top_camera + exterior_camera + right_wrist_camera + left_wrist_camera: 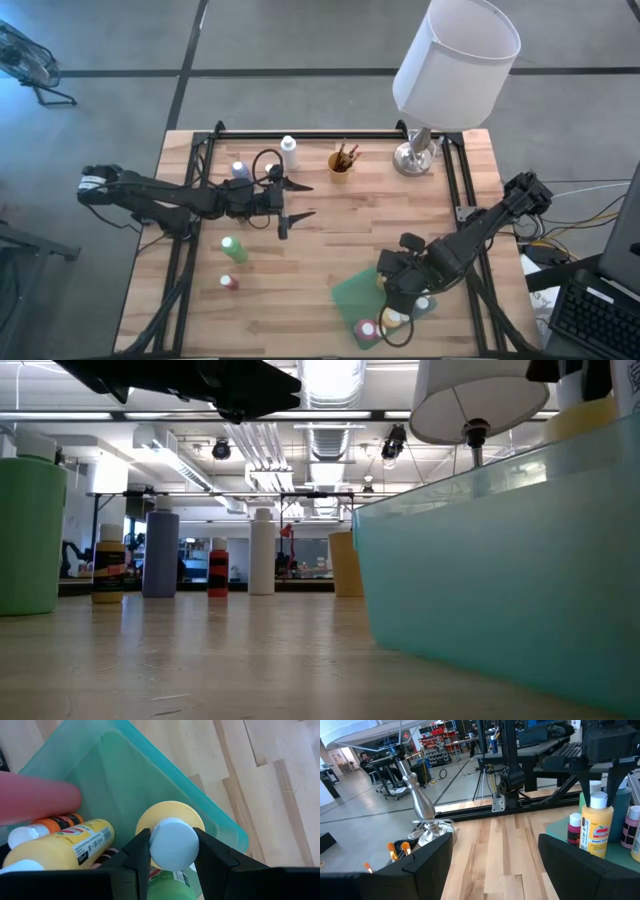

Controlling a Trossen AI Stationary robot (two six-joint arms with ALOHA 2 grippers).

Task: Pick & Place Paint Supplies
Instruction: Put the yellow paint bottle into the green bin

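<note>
My right gripper (402,293) hangs over the teal bin (352,290) at the table's near right, shut on a yellow paint bottle (596,831) with a white cap. Several other bottles stand in the bin, among them a yellow one and a magenta one (574,828). My left gripper (297,200) stands open and level over the table's middle, holding nothing. On the table stand a green bottle (233,248), a red one (229,283), a grey-blue one (239,170) and a white one (289,152). My right gripper pinches the yellow bottle's white cap (161,845) between its two fingers, one on each side. The fingers (137,852) come from above, pointing steeply down. The bottle hangs upright below them inside the bin; whether its base touches the bin's floor I cannot tell.
A yellow cup with brushes (341,160) stands at the far middle. A lamp with a white shade (456,58) and a silver base (414,157) stands at the far right. Bare wood lies between the bin and the loose bottles on the left.
</note>
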